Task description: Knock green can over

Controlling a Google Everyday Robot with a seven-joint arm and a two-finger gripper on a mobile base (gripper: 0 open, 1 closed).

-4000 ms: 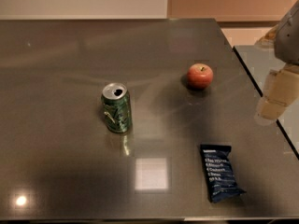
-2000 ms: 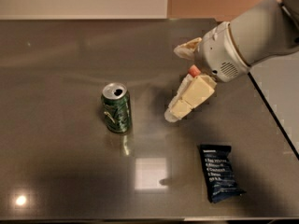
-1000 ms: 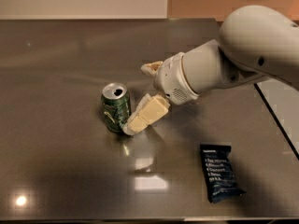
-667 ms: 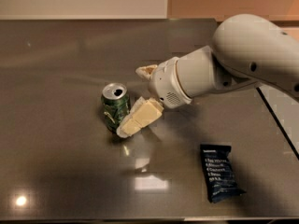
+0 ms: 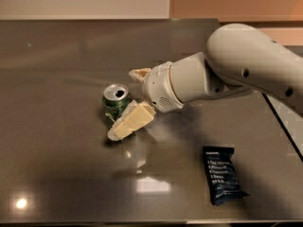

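The green can (image 5: 115, 103) stands upright on the dark table (image 5: 57, 164), left of centre, with its silver top showing. My gripper (image 5: 124, 104) has come in from the right and is open. Its near cream finger (image 5: 129, 122) lies across the can's lower right front and looks to be touching it. The far finger (image 5: 139, 73) sticks out behind the can to its upper right. The white arm (image 5: 236, 65) stretches off to the right. Nothing is held.
A dark blue snack packet (image 5: 221, 175) lies flat at the front right. The table's right edge (image 5: 284, 131) runs diagonally beside the arm. The red apple is hidden behind the arm.
The arm swung in from the right edge, past the apple, to the can. In the last second the near finger moved farther across the can's front. The can stands where it was.
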